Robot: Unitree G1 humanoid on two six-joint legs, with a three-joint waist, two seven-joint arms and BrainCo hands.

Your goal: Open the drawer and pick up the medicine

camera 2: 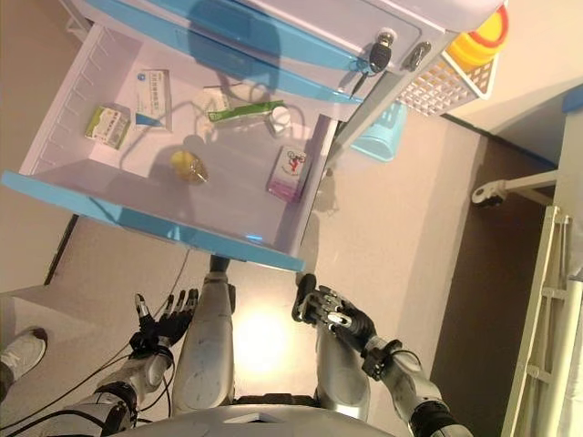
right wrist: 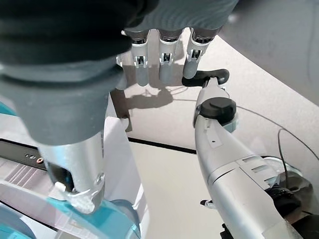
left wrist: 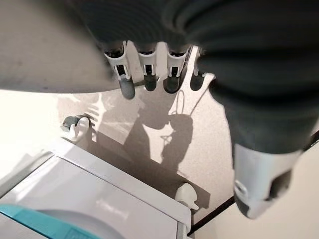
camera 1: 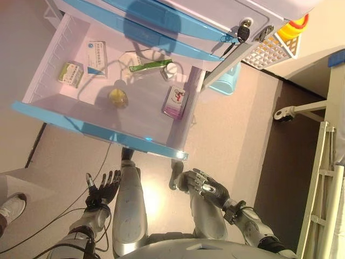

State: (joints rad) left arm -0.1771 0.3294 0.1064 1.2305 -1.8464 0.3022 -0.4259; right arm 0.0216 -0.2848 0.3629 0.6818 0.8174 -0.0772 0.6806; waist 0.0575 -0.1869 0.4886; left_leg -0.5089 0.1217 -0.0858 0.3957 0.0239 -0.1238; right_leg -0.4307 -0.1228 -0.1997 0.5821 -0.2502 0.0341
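Below, pale floor (camera 1: 237, 129); blue-fronted drawer (camera 1: 97, 132) pulled open. Inside: three medicine boxes (camera 1: 176, 102), one green tube (camera 1: 150, 66), one yellow round item (camera 1: 118, 97). Left hand (camera 1: 102, 189) and right hand (camera 1: 205, 186) low, fingers relaxed, empty.

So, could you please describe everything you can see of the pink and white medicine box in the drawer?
The pink and white box is a flat cardboard carton, white above with a small red figure, pink-purple at its lower end. It lies face up on the floor of the open drawer, near its right wall, apart from the other items. Nothing touches it.
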